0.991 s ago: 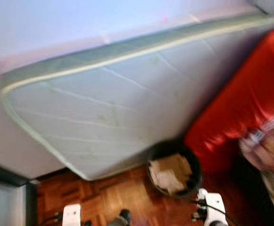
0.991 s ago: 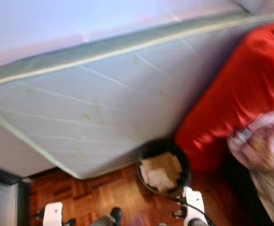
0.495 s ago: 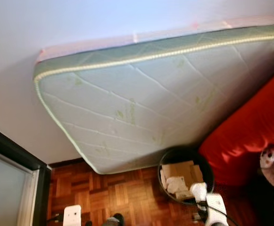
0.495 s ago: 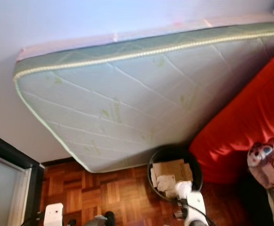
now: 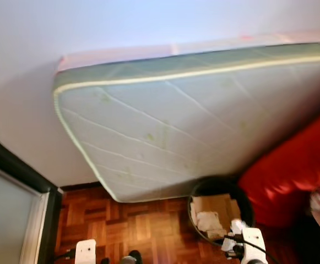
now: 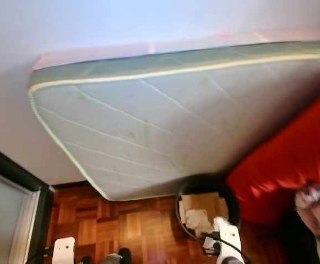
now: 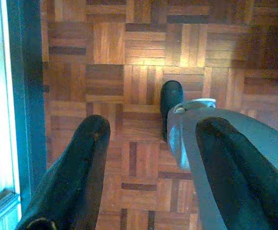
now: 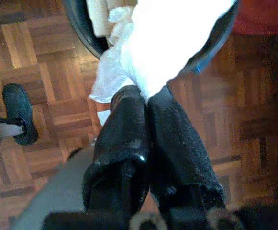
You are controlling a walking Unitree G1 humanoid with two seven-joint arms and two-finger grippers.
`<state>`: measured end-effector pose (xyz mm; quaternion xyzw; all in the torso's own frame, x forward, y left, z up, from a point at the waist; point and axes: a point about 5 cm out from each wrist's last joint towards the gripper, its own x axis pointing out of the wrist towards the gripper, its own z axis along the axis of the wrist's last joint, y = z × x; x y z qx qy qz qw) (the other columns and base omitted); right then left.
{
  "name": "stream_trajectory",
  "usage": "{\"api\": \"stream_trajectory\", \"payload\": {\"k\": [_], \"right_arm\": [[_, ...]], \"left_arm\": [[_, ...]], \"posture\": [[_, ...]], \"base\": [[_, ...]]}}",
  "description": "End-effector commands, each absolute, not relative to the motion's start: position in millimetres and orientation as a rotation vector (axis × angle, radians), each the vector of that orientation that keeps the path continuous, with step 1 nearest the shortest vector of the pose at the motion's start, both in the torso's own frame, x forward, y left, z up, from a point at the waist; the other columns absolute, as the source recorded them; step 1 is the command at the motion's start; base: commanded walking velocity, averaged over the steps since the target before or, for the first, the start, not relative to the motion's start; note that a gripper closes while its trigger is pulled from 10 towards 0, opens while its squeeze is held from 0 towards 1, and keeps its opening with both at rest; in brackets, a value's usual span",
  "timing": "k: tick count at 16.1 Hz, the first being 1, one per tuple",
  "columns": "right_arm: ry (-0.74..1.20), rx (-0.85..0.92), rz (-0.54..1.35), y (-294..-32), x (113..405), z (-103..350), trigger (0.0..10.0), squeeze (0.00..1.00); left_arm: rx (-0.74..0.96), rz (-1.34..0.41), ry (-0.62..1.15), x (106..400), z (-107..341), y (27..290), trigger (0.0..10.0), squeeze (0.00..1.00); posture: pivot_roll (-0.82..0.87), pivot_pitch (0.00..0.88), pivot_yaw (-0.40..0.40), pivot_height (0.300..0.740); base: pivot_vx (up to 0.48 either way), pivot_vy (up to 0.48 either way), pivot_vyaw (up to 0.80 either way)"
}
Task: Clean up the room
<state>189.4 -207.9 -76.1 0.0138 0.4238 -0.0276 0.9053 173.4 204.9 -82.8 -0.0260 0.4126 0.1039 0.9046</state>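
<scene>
My view has swung left since a second ago, so the bin (image 5: 220, 212) now sits at five o'clock, a little further right than before; the things themselves have not moved. My right pincer (image 8: 146, 98) is pinched on a crumpled white tissue (image 8: 162, 43), thin and soft, just at the bin's round black rim, so I judge the drop is close. The left pincer (image 7: 150, 143) hangs open over glossy parquet floor (image 7: 129, 62). A quilted mattress (image 5: 193, 126) leans on the wall.

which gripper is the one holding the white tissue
The right gripper: its fingers are pinched shut on the white tissue at the black bin. The left gripper is open above the parquet floor.
</scene>
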Motion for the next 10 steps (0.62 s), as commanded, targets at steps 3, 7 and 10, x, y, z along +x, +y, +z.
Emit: {"api": "stream_trajectory", "payload": {"k": [3, 7, 10], "right_arm": [[0.904, 0.040, -0.070, -208.7, 180.2, -80.6, 10.0, 0.00], [0.901, 0.043, -0.072, -208.7, 180.2, -80.6, 10.0, 0.00], [0.878, 0.059, -0.080, -209.2, 180.0, -80.0, 10.0, 0.00]], "left_arm": [[-0.067, 0.226, 0.882, 163.9, -87.3, 204.3, 10.0, 0.00], [-0.065, 0.227, 0.877, 164.5, -86.9, 204.3, 10.0, 0.00], [-0.064, 0.228, 0.863, 164.5, -86.4, 204.3, 10.0, 0.00]], "posture": [[-0.04, 0.215, -0.012, 0.740], [-0.04, 0.218, -0.012, 0.740], [-0.03, 0.226, -0.011, 0.740]], "base": [[0.347, 0.000, 0.00], [0.261, 0.000, 0.00], [0.000, 0.000, 0.00]]}}
